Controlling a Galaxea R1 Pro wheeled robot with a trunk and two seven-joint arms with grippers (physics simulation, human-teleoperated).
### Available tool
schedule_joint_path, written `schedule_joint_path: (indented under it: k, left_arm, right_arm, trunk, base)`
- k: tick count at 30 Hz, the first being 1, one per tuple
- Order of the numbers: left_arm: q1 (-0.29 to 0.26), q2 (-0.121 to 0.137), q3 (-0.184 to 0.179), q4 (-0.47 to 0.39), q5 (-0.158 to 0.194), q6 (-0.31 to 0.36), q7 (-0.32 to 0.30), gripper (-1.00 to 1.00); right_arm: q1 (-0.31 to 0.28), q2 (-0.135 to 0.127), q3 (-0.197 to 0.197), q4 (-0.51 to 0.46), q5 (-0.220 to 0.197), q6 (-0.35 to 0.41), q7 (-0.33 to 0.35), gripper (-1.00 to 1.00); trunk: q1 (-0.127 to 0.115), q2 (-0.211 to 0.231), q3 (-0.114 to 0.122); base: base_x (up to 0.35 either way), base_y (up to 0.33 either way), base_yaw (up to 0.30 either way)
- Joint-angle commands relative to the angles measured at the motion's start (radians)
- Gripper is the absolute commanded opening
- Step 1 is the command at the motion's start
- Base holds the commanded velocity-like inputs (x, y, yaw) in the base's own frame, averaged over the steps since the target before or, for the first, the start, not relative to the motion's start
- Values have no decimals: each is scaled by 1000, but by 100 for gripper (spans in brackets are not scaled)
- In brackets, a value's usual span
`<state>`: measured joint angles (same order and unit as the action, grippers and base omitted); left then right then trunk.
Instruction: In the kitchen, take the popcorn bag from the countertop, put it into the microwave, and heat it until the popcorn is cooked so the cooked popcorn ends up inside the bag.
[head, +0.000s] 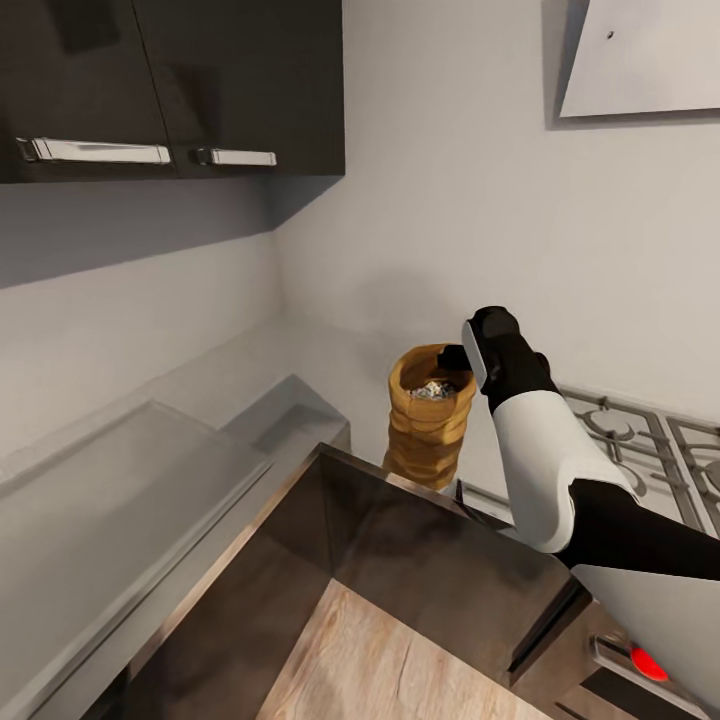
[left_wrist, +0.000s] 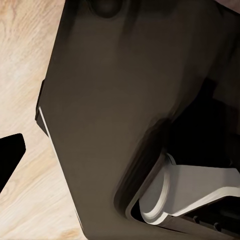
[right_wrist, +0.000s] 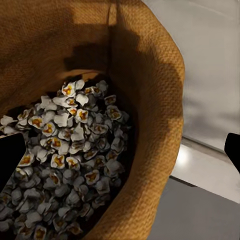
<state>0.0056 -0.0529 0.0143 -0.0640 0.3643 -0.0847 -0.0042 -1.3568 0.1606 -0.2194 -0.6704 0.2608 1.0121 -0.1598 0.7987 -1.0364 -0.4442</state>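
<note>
Burlap-like cloth forms the popcorn bag (head: 430, 425), which stands on the countertop (head: 110, 480) in the corner, left of the gas hob (head: 640, 435). Expect it to be light, soft and easily crushed; take hold at the stiffer rolled rim. Your right gripper (head: 455, 358) sits at that rim above the popcorn (right_wrist: 65, 165), fingers spread astride the wall. You cannot tell the left gripper's opening.

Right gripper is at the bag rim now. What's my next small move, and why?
Probably close the right gripper on the popcorn bag rim. In the right wrist view the rolled rim runs between the two fingertips, with popcorn inside. The bag looks upright, so a firm pinch should come before lifting.
</note>
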Motion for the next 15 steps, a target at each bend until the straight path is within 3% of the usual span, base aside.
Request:
schedule_joint_path:
  k: [1, 6, 9, 15]
  left_arm:
    - [1, 0, 1, -2, 5, -1, 0, 100]
    - [1, 0, 1, -2, 5, -1, 0, 100]
    - [1, 0, 1, -2, 5, -1, 0, 100]
    - [1, 1, 3, -3, 7, -1, 1, 100]
  right_arm:
    - [-1, 1, -5, -1, 4, 3, 0, 100]
    - [-1, -2, -6, 0, 4, 11, 1, 100]
    - [-1, -19, -5, 2, 2, 16, 2, 100]
    - [-1, -12, -11, -4, 3, 24, -4, 100]
  trunk:
    - [0, -1, -1]
    - [0, -1, -1]
    - [0, -1, -1]
    - [0, -1, -1]
  base:
    - [3, 0, 0]
    - [0, 0, 0]
    - [0, 0, 0]
    - [0, 0, 0]
